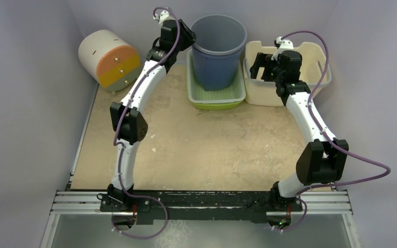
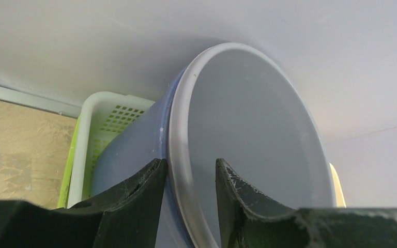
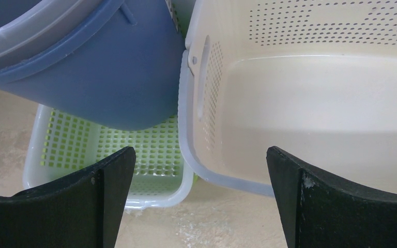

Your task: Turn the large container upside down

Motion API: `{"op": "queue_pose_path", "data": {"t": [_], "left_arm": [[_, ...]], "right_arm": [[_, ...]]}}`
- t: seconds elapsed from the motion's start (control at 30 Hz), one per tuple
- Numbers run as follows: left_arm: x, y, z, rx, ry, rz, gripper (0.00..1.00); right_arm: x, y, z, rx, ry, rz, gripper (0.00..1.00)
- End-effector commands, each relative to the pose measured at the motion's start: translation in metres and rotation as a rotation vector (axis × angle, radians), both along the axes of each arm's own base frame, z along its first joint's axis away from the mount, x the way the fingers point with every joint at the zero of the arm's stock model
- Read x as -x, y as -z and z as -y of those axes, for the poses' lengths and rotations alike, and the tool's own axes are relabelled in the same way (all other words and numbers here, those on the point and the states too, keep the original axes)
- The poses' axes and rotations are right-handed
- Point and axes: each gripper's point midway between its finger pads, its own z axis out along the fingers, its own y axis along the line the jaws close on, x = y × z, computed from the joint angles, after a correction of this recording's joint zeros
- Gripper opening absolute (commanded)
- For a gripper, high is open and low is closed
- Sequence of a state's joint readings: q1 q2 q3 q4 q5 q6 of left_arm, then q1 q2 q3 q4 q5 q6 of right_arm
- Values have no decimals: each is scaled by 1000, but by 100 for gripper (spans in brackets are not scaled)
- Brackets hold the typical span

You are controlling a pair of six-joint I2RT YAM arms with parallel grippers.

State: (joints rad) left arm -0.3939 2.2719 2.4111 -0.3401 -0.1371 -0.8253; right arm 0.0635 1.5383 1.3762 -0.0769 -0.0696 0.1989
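The large container (image 1: 218, 51) is a blue-grey bucket with a pale rim, standing upright and mouth up inside a green basket (image 1: 217, 98) at the back of the table. My left gripper (image 1: 191, 37) is at the bucket's left rim. In the left wrist view my left gripper (image 2: 191, 163) straddles the rim of the container (image 2: 258, 134), one finger outside against the wall and the other inside. A gap still shows between the rim and the inner finger. My right gripper (image 3: 201, 155) hangs wide open and holds nothing, to the right of the container (image 3: 93, 77).
A cream perforated basket (image 1: 310, 57) stands right of the green one, under my right gripper (image 1: 258, 67). A white, orange and yellow cylinder (image 1: 108, 59) lies at the back left. Grey walls close in the back and both sides.
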Motion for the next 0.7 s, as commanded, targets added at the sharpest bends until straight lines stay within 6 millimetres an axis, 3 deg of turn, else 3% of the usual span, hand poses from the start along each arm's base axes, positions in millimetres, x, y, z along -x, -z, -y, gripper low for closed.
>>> {"op": "queue_pose_path", "data": {"t": [0.0,0.1,0.2,0.3,0.4,0.47,0.53,0.67], "left_arm": [[4,-8,6,-56,12,24,39],[3,8,9,-81,29,-8,34],[3,28,9,-123,34,-49,13],[5,46,8,-158,41,-87,0],[7,46,9,-171,55,-85,0],[9,27,9,-169,64,-39,0],[12,-5,7,-146,63,40,0],[26,-86,1,-40,54,221,0]], "right_arm": [[-2,-29,1,8,0,76,100],[-1,-27,0,1,0,72,100],[-1,-27,-1,-5,-2,71,100],[0,-26,-1,-4,-2,70,100],[0,-25,-1,-2,-2,69,100],[0,-25,0,-2,0,68,100],[0,-25,0,-3,1,69,100],[0,-22,0,-8,5,66,100]]}}
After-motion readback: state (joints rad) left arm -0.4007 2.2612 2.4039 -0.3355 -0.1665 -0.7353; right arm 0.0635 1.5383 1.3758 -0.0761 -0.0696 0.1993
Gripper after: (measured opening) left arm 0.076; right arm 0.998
